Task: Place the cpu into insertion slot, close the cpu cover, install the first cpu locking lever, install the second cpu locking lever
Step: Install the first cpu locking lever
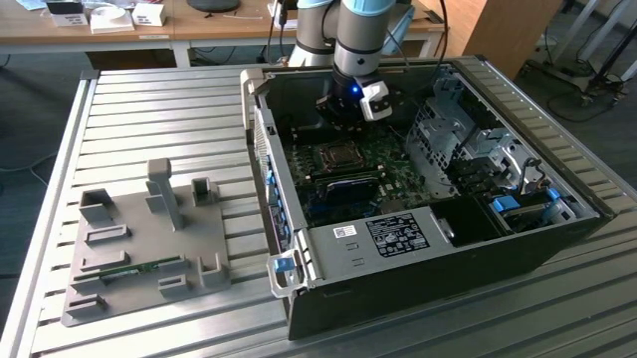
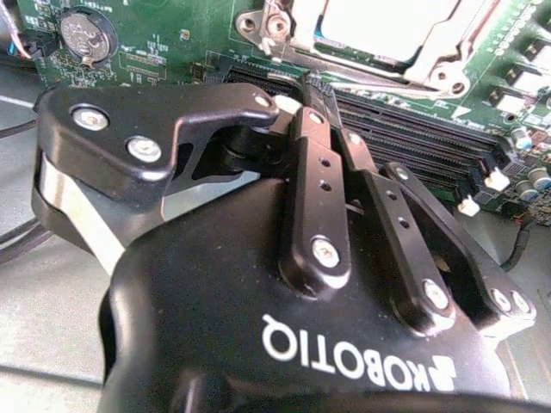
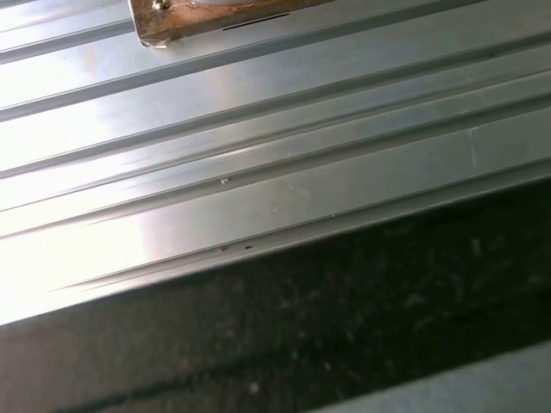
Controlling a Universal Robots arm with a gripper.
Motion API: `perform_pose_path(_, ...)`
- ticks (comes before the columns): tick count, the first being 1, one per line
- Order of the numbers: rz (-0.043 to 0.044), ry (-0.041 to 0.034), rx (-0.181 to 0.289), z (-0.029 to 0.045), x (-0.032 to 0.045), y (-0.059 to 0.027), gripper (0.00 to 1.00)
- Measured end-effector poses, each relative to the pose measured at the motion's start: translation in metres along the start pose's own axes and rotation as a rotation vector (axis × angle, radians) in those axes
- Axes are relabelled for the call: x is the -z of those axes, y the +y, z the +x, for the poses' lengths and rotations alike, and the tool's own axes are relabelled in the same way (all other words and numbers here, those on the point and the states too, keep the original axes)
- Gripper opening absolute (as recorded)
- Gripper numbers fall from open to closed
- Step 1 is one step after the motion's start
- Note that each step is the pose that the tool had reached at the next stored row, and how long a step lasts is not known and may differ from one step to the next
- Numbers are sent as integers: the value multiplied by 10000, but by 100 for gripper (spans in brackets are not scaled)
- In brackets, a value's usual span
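Cpu (image 2: pixel 370 21) sits on motherboard (image 2: pixel 172 43), cover (image 2: pixel 362 58) flat around it. Gripper (image 2: pixel 312 90) hangs over memory slots (image 2: pixel 413 129) nearby, closed, holding nothing.

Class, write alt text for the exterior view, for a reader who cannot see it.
A robot arm's gripper reaches down into an open computer case lying on a ribbed metal table, hanging close to the insertion slot of the motherboard. A grey fixture with holders sits on the table at the exterior view's left.
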State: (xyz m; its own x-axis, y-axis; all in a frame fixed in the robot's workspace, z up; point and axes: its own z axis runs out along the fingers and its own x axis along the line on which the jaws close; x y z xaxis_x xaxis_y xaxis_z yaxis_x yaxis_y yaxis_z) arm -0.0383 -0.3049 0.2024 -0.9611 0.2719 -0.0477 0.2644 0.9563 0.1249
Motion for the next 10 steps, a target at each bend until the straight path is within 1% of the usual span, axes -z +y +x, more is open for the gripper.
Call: perform_pose_path(10,13,-5,2,0,-27,-6,11)
